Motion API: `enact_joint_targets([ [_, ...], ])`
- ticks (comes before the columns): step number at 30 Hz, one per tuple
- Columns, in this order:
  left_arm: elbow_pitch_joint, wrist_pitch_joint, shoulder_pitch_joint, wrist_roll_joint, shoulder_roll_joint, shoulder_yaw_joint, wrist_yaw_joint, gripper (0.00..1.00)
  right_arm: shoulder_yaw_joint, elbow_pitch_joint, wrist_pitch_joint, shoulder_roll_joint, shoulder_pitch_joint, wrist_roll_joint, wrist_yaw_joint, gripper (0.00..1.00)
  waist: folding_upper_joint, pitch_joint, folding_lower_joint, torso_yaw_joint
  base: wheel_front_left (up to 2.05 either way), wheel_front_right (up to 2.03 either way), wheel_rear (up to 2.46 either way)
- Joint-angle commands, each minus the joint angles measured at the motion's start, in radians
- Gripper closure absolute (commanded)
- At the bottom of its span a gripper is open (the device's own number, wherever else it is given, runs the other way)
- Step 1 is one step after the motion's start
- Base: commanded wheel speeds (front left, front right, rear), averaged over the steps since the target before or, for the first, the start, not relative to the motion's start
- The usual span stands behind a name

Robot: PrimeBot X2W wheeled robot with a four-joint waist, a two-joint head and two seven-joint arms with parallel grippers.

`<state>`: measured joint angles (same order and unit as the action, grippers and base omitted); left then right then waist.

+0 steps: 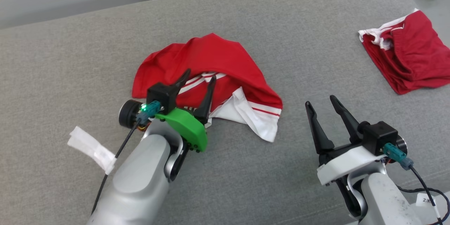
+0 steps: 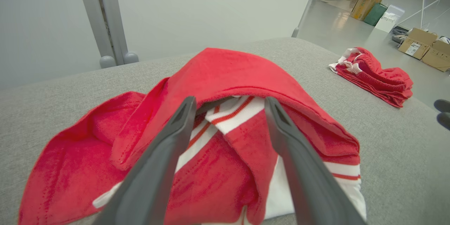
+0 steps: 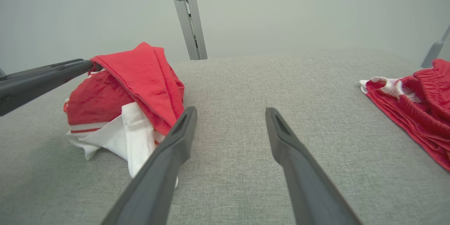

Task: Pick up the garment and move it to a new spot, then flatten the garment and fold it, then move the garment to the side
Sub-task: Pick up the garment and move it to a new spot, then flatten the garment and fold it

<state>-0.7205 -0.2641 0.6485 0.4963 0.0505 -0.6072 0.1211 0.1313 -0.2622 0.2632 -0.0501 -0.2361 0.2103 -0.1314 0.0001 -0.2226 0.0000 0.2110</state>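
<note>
The garment (image 1: pixel 211 52), red with white striped trim, lies in a crumpled heap near the middle of the grey fabric-covered worktop (image 1: pixel 88 59). One red flap is thrown over the top, and white panels spill out at the near right edge.

The left gripper (image 1: pixel 199 75) sits at the near side of the heap with its fingers spread wide. In the left wrist view the striped collar and a red fold lie loosely between them, and nothing is pinched, so it is released. The right gripper (image 1: pixel 320 101) is also released, fingers apart, over bare worktop to the right of the heap and clear of it.

A second red piece of clothing (image 1: pixel 411 56) with white edging sits well apart at the far right, bunched into a rough square. It seems to mark the side spot.

The task looks to be at an early stage. With the garment resting on the worktop and neither gripper holding it, the move to a new spot may already be done, though these views alone cannot confirm that. What clearly remains is nearly everything else:

- The heap is not spread flat.
- No fold has been made.
- The garment has not been set aside.

Flattening will probably need both grippers on opposite edges.
</note>
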Motion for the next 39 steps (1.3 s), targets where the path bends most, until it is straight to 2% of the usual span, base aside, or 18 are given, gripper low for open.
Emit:
enact_joint_targets([
  [1, 0.004, 0.0, -0.035, -0.015, 0.01, 0.027, -0.013, 0.0, -0.006, -0.003, 0.002, -0.002, 0.003, -0.003, 0.002, 0.0, -0.0001, 0.005, 0.0, -0.022, 0.0, 0.0, 0.0],
  [10, 0.167, 0.0, -0.253, -0.13, 0.044, 0.268, -0.069, 0.0, -0.019, -0.021, 0.002, -0.003, 0.034, -0.018, 0.002, 0.0, -0.0001, 0.067, 0.0, -0.119, 0.0, 0.0, 0.0],
  [16, 0.289, 0.0, -0.439, -0.215, 0.037, 0.415, -0.059, 0.0, -0.027, -0.049, 0.002, -0.003, 0.071, -0.026, 0.002, 0.0, -0.0001, 0.117, 0.0, -0.173, 0.0, 0.0, 0.0],
  [22, 0.368, 0.0, -0.611, -0.247, 0.008, 0.538, -0.053, 0.0, -0.012, -0.087, 0.002, -0.003, 0.115, -0.037, 0.002, 0.0, -0.0001, 0.168, 0.0, -0.195, 0.0, 0.0, 0.0],
  [27, 0.388, 0.0, -0.67, -0.267, 0.002, 0.553, -0.037, 0.0, 0.006, -0.108, 0.002, -0.003, 0.12, -0.047, 0.002, 0.0, -0.0001, 0.175, 0.0, -0.208, 0.0, 0.0, 0.0],
  [31, 0.395, 0.0, -0.65, -0.226, 0.002, 0.524, -0.033, 0.0, 0.022, -0.136, 0.002, -0.003, 0.083, -0.055, 0.002, 0.0, -0.0001, 0.163, 0.0, -0.227, 0.0, 0.0, 0.0],
  [39, 0.4, 0.0, -0.601, -0.196, 0.002, 0.478, -0.042, 0.0, 0.056, -0.287, 0.002, -0.003, -0.085, -0.114, 0.002, 0.0, -0.0001, 0.084, 0.0, -0.256, 0.0, 0.0, 0.0],
])
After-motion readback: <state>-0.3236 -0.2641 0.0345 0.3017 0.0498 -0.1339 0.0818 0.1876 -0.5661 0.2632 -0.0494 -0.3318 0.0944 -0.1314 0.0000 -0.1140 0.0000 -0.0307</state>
